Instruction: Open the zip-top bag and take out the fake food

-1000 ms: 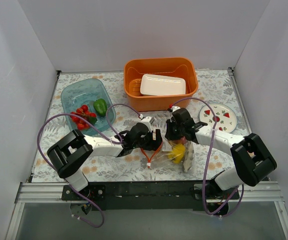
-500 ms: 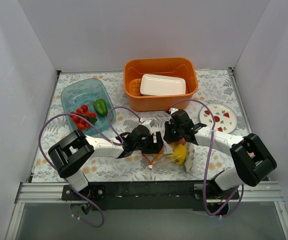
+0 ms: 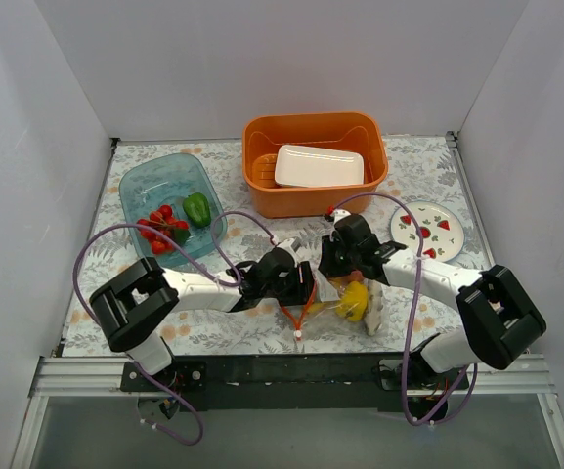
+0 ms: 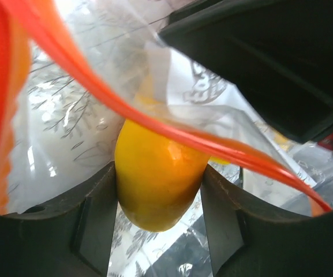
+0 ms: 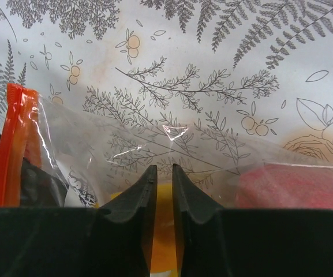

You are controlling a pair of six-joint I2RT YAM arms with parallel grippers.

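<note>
Now the left gripper (image 4: 158, 187) has clamped the yellow-orange fake fruit in the zip-top bag (image 5: 154, 135); the right gripper (image 5: 160, 173) has eased slightly apart.

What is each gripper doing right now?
Left gripper: closed on the yellow-orange fake fruit.
Right gripper: nearly closed at the zip-top bag; grip cannot be told.

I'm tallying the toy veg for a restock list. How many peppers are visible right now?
1. A green pepper lies in the teal tray; a yellow-orange fake fruit sits between the left gripper's fingers in the zip-top bag. The bag may hide more.
</note>
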